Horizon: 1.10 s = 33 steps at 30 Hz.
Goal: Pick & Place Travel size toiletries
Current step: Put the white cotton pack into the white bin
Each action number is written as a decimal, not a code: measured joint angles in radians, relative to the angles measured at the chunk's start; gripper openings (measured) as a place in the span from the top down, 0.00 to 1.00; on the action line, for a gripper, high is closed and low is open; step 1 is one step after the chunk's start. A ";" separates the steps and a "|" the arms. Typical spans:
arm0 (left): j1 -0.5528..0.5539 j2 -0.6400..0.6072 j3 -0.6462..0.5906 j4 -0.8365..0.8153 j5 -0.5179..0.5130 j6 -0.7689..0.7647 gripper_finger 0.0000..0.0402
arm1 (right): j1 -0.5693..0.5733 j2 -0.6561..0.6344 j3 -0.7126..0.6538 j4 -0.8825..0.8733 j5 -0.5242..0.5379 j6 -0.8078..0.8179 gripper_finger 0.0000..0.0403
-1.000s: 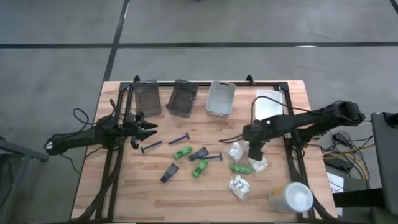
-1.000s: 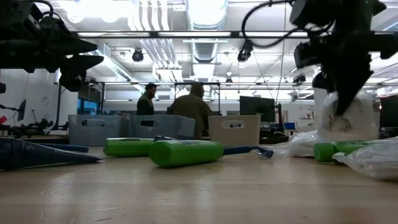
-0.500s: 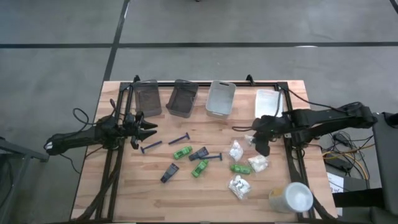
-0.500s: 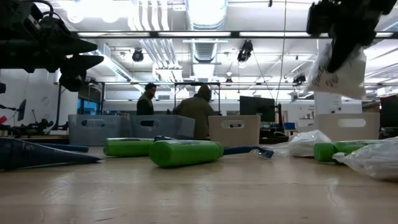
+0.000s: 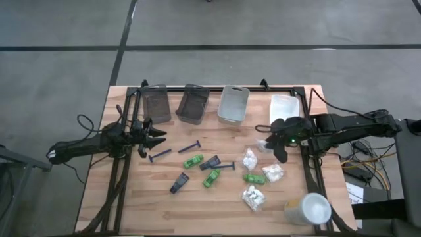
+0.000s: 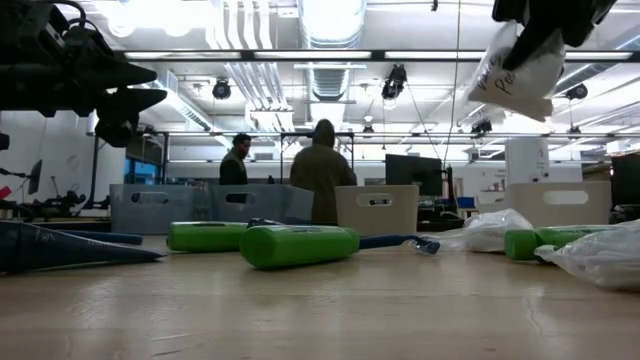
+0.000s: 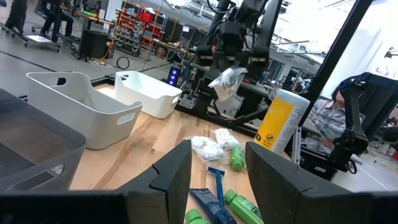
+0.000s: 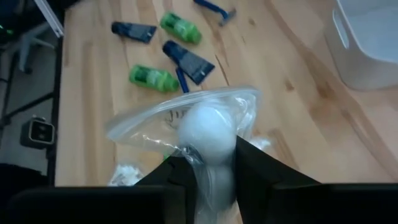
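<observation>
Since a second ago, my right gripper [image 5: 279,146] has carried its white packet [image 8: 208,140] up off the table [image 5: 151,204], toward the white bin [image 5: 284,106]; fingers pinch it in mid-air. Left gripper [image 5: 155,139] hovers near a razor [image 5: 163,155], fingers spread, empty. Other toiletries lie mid-table.

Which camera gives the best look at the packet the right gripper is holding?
The right wrist view: the packet is large in its lower middle, pinched by the right gripper. The low and left wrist views show it hanging; from above it is mostly hidden.
</observation>
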 joint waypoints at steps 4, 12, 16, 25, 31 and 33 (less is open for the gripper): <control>0.000 0.000 0.000 0.000 0.000 0.000 0.61 | -0.005 0.000 0.000 0.045 0.007 -0.007 0.86; 0.000 0.000 0.000 0.000 0.000 0.000 0.61 | -0.037 -0.008 0.000 0.058 0.169 -0.052 0.87; 0.000 0.000 0.000 0.000 0.000 0.000 0.61 | -0.073 -0.015 0.000 0.061 0.260 -0.073 0.84; 0.000 0.000 0.000 0.000 0.000 0.000 0.61 | -0.240 -0.051 0.000 0.049 0.350 -0.074 0.77; -0.001 0.000 0.000 0.000 0.000 0.000 0.61 | -0.417 -0.086 0.000 0.035 0.406 -0.051 0.74; -0.001 0.000 0.000 0.000 0.000 0.000 0.61 | -0.470 -0.088 0.000 0.031 0.421 -0.051 0.74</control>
